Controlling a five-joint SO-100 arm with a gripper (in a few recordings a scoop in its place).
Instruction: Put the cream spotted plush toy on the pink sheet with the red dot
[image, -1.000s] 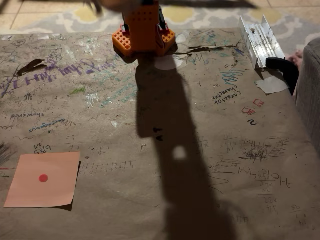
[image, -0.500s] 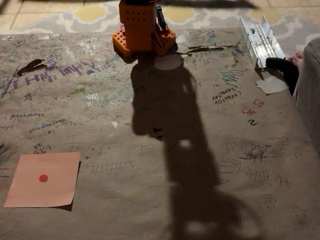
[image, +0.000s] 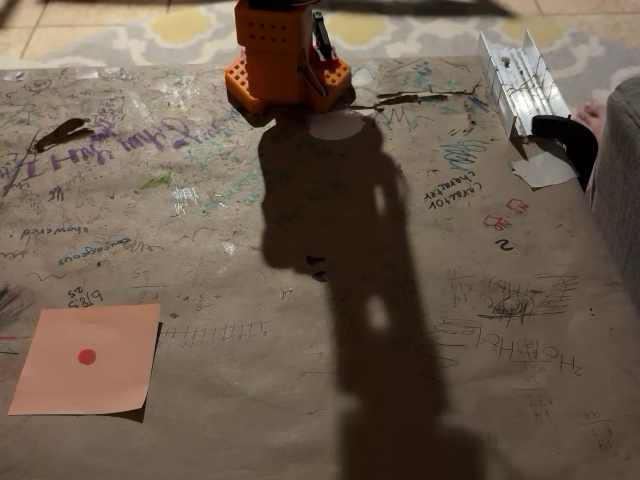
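Scribbled table (image: 300, 400): orange arm (image: 280, 50) upright at far edge.

worktop (image: 300, 400): matt brown paper cover, scribbled with pen, slightly creased | pink sheet with the red dot (image: 88, 358): smooth matt paper | arm base (image: 285, 62): orange plastic, perforated, dull sheen | bracket (image: 522, 82): bright shiny metal | scrap (image: 545, 168): whitish paper

"2" on table paper (image: 300, 400) (rest illegible)
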